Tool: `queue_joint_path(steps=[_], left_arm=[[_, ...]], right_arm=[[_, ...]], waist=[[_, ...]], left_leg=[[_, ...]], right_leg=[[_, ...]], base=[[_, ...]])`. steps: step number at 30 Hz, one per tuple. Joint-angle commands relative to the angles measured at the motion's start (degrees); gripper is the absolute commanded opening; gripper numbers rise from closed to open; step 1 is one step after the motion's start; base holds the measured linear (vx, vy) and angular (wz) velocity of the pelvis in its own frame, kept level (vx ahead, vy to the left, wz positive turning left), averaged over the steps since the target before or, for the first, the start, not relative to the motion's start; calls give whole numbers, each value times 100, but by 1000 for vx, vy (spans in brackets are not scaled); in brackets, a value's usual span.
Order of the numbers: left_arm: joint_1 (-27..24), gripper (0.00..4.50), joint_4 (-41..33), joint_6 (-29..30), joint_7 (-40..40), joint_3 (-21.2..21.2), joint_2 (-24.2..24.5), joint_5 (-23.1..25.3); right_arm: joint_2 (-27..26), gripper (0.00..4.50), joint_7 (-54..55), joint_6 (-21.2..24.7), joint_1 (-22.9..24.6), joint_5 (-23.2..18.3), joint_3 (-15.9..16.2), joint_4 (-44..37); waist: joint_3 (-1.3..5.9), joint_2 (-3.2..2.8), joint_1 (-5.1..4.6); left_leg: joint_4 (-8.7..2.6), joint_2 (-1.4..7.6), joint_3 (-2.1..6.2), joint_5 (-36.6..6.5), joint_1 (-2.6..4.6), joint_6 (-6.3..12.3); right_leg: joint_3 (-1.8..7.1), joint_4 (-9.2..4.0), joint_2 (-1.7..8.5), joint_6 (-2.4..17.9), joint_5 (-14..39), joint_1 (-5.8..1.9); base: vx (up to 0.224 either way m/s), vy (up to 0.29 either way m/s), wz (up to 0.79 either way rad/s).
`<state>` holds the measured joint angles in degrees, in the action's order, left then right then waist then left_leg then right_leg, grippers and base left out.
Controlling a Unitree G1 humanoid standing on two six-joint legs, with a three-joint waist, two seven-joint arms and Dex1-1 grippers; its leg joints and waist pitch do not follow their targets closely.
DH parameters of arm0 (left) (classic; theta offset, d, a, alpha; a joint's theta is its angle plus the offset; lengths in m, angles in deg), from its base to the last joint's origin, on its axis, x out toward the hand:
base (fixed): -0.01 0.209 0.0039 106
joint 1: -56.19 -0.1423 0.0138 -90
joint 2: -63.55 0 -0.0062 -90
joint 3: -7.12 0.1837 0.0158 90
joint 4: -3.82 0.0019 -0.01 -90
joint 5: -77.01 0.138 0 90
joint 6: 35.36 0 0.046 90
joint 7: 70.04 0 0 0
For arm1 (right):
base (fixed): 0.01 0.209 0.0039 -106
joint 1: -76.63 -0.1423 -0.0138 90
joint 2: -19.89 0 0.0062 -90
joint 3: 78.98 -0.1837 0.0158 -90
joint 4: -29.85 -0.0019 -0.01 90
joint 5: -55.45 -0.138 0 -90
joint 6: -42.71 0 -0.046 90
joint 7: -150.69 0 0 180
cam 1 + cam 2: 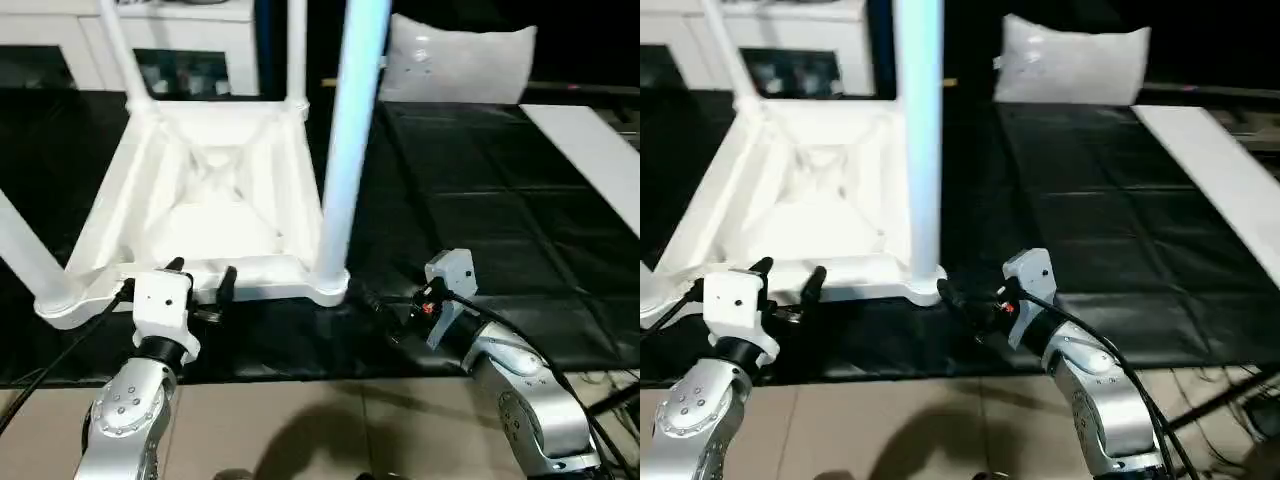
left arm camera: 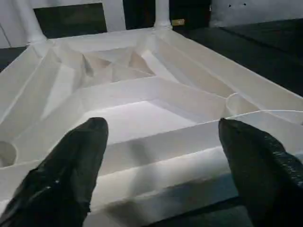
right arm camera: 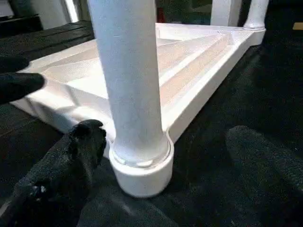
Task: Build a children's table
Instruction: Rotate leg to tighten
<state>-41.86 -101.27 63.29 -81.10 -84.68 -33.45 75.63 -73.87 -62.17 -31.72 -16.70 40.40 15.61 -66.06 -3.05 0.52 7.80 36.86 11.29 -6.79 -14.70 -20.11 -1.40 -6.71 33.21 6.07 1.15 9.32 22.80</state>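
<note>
At the near edge of the black mat [image 1: 480, 210], the upturned children's table [image 1: 215, 200] is flanked by both tools — the left gripper [image 1: 200, 282] and right gripper [image 1: 385, 312] spread, nothing grasped. Legs [image 1: 345, 150] are seated in the corner sockets [image 3: 142, 168] — near and far.

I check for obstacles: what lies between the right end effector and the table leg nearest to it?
Nothing: in the right wrist view only bare black mat separates the open right end effector from the leg standing in its corner socket.
</note>
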Motion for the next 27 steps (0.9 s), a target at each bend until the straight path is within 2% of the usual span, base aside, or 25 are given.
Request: queue_joint_path(steps=[1, 2, 3, 4, 5, 6, 7, 8, 9, 10, 11, 12, 13, 14, 15, 16, 18, 20, 21, 22, 23, 24, 25, 26, 27], left_arm=[[69, 430, 9, 3, -35, -16, 105, 69], [85, 441, 25, -3, -42, -11, 109, 72], [102, 446, 43, -8, -46, -5, 110, 72], [110, 449, 52, -9, -47, -2, 108, 72], [114, 449, 57, -10, -48, 0, 107, 72], [127, 449, 85, -12, -84, 55, 92, 69], [127, 449, 91, -13, -99, 78, 88, 70], [130, 449, 101, -15, -104, 104, 89, 69], [133, 449, 106, -17, -104, 119, 91, 68], [143, 449, 111, -48, -101, 162, 129, 138], [151, 449, 115, -94, -113, 220, 182, 213], [150, 449, 112, -100, -110, 281, 235, 314], [148, 449, 111, -99, -104, 323, 272, 377], [141, 449, 115, -88, -78, 331, 255, 366], [137, 449, 111, -64, -27, 291, 192, 315], [135, 449, 104, -44, 10, 260, 139, 279], [125, 449, 92, -26, 27, 222, 95, 209], [107, 449, 68, -16, 48, 192, 74, 170], [106, 449, 62, -10, 54, 196, 70, 183], [93, 449, 51, -3, 68, 191, 66, 188], [82, 449, 43, -2, 88, 195, 71, 188], [79, 449, 42, -2, 92, 197, 73, 188], [70, 449, 36, 1, 108, 204, 80, 192], [68, 449, 32, 7, 117, 206, 81, 195], [76, 449, 30, 26, 125, 198, 54, 216]], right_arm=[[-79, 450, 131, -23, 106, 25, -72, 20], [-91, 450, 151, -15, 132, 10, -95, 2], [-106, 450, 182, -7, 172, -12, -126, -29], [-108, 450, 199, -7, 193, -28, -140, -46], [-110, 450, 209, -7, 207, -37, -149, -57], [-76, 450, 228, -22, 293, -84, -205, -119], [-58, 450, 229, -28, 322, -97, -221, -137], [-34, 450, 221, -35, 350, -105, -236, -153], [-20, 450, 217, -39, 365, -108, -242, -161], [-4, 450, 217, -37, 376, -103, -250, -169], [5, 450, 220, -32, 383, -100, -260, -177], [12, 450, 218, -28, 388, -97, -264, -185], [15, 450, 219, -25, 392, -95, -266, -192], [15, 450, 220, -17, 385, -89, -270, -196], [16, 450, 225, -10, 362, -80, -265, -190], [20, 450, 227, -6, 341, -74, -259, -183], [26, 450, 228, -1, 324, -73, -241, -181], [54, 450, 187, 7, 310, -88, -205, -185], [75, 450, 164, 11, 302, -103, -198, -180], [109, 450, 113, 16, 284, -118, -185, -167], [126, 450, 76, 18, 272, -122, -178, -157], [132, 450, 65, 17, 268, -121, -175, -153], [154, 450, 22, 17, 249, -114, -162, -138], [168, 450, -6, 21, 234, -107, -151, -128], [215, 450, -89, 51, 186, -109, -103, -95]], waist=[[346, 21, 212], [323, 1, 218], [251, -83, 188], [245, -206, 64], [257, -230, -77], [225, -363, -314], [253, -321, -365], [238, -249, -407], [244, -188, -396], [242, -22, -291], [278, 120, -231], [271, 43, -130], [188, -86, -267], [194, -224, -378], [227, -297, -532], [246, -391, -542], [216, -440, -476], [264, -381, -432], [349, -217, -449], [415, 29, -363], [428, 118, -357], [302, 194, -156], [262, 154, -75], [247, 125, -92], [218, 59, -149]], left_leg=[[243, 222, 212, -57, -397, 517], [212, 259, 253, -77, -393, 396], [-108, 234, 202, -24, -279, 421], [-579, 97, 22, -60, -86, 828], [-659, -8, -73, -128, 66, 1132], [-934, -21, -70, -350, 255, 1741], [-927, -5, -19, -316, 286, 1920], [-893, 80, 84, -19, 271, 2421], [-805, 71, 35, 54, 289, 2475], [-589, -83, -177, -534, 95, 1924], [-208, -150, -137, -946, 18, 1553], [60, 267, 324, -983, -172, 711], [-417, 269, 442, -1453, -106, 203], [-703, 290, 462, -2321, -22, -317], [-1004, 379, 574, -3515, 33, -1366], [-1222, 597, 685, -3876, 62, -1969], [-1411, 796, 551, -3812, -61, -1736], [-1332, 628, 366, -3675, 0, -1161], [-1103, 388, 291, -3142, 53, -901], [-825, 93, 135, -2239, -23, -727], [-644, 82, 139, -1628, -127, -461], [-463, -1, 96, -703, -309, 67], [-390, 100, 138, -433, -187, 253], [-449, 134, 153, -482, -183, 243], [-663, 224, 161, -1082, -183, 60]], right_leg=[[1099, -719, 1645, 2166, 1054, -662], [1020, -714, 1603, 2203, 1106, -635], [741, -706, 1232, 2008, 1628, -521], [391, -479, 455, 1399, 2185, -349], [223, -283, 85, 1130, 2228, -186], [-52, 347, -339, 526, 1547, 62], [-76, 523, -352, 370, 1281, 105], [-40, 560, -218, 126, 936, 144], [40, 425, -101, 90, 826, 167], [510, -200, 528, 203, 1398, 67], [941, -505, 980, 518, 1990, -110], [1161, -742, 1636, 1082, 2931, -414], [673, -499, 869, 1062, 3259, -262], [468, -226, 258, 788, 2833, -155], [418, 115, -77, 361, 1093, -124], [308, 326, -177, 107, 243, -72], [191, 623, -236, -67, 271, -54], [169, 527, -168, -13, 467, -117], [349, 159, 74, -8, 509, -163], [567, -125, 452, -11, 981, -229], [720, -166, 627, 100, 1061, -289], [818, -488, 947, -133, 2070, -344], [856, -560, 970, 78, 2896, -241], [786, -545, 881, 236, 3195, -262], [604, -481, 607, 415, 3542, -282]], base=[[14, 162, -7], [14, 162, -7], [-14, 207, -9], [3, 250, 1], [3, 250, 1], [-1, 265, 9], [-40, 236, 2], [-40, 236, 2], [-46, 177, -3], [-37, 151, 7], [-37, 151, 7], [-41, 180, -10], [-66, 186, -19], [-66, 186, -19], [-67, 147, 4], [-62, 78, 15], [-62, 43, 17], [-63, -29, 17], [-55, -74, 8], [-50, -104, -9], [-50, -104, -9], [-62, -99, -16], [-68, -72, -9], [-68, -72, -9], [-51, -31, -15]])
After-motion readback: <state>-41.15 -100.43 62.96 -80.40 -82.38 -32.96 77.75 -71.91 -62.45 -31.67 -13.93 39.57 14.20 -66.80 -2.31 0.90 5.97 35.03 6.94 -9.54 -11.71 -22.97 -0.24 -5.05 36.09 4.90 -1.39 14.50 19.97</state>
